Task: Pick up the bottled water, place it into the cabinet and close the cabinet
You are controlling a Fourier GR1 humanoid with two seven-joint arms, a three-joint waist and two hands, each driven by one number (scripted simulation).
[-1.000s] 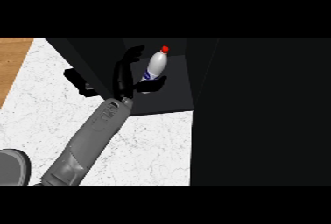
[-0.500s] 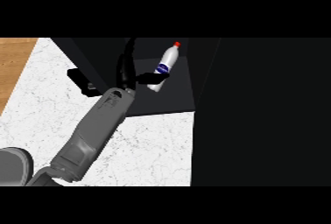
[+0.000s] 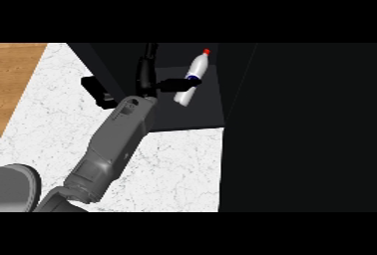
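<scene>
We see the bottled water (image 3: 191, 77), white with a red cap and a dark blue band on its label, lying tilted inside the dark cabinet (image 3: 199, 112), its cap pointing to the far right and its base toward the near left. It sits over the grey floor of the open compartment, toward the far part of it. Just left of the bottle is one black hand (image 3: 151, 79), at the end of a grey forearm (image 3: 114, 144) that rises from the lower left across the white marbled counter (image 3: 177, 169); which arm this is we cannot tell for sure from the view, though it enters on the left side. The hand is spread: one finger points right and touches the bottle near its label, and another stands straight toward the far side; the cabinet door's handle sticks out to the left over the counter. The fingers are not curled round the bottle. A strip of wooden floor (image 3: 18, 74) shows at the far left, beyond the counter's edge. The right half of the view is dark cabinet front.
</scene>
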